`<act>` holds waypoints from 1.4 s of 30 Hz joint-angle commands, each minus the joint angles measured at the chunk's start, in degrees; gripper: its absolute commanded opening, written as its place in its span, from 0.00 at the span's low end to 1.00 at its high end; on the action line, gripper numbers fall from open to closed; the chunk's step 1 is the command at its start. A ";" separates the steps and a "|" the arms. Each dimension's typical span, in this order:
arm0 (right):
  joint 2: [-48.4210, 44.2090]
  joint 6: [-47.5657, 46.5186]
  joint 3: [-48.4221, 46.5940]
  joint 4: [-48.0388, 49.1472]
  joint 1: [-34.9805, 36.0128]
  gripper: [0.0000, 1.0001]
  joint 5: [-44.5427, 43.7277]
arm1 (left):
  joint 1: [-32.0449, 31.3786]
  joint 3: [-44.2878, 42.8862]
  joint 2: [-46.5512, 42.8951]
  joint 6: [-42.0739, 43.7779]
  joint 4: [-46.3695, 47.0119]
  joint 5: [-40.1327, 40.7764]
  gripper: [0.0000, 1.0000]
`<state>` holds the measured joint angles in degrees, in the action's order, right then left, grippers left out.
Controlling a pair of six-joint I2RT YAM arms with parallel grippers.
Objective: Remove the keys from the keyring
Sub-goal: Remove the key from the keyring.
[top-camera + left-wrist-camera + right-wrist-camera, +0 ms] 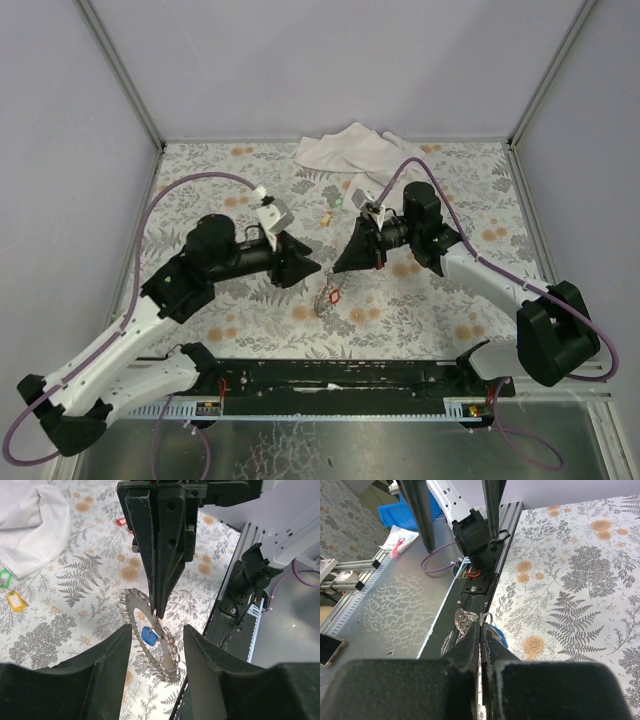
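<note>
Keyring (129, 600): thin chain, light, limp, likely slippery. Looped at near-centre of desk (450, 190), between arms. Blue key (148, 635) on table, beyond loop.
Right end effector (160, 611) pinched shut on chain link.
Left end effector (313, 267) half-wide, empty, over loop.
Best hold: the chain itself.

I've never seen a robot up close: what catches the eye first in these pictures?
Over a flowery table, the right gripper, shut, holds a silvery keyring, nose to nose with the open left gripper. A blue key lies on the table beyond the keyring's loop, and a white cloth sits at the far edge.
</note>
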<state>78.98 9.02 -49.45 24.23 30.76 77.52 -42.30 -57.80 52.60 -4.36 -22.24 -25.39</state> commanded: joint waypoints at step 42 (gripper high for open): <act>-0.14 -6.68 -3.81 -5.20 0.18 0.00 6.86 | 0.06 37.15 -4.82 -10.21 60.56 -7.07 0.37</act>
<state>79.02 3.07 -50.39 18.41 30.74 82.54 -42.30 -20.67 47.20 -15.97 34.33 -31.16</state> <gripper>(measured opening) 0.017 0.381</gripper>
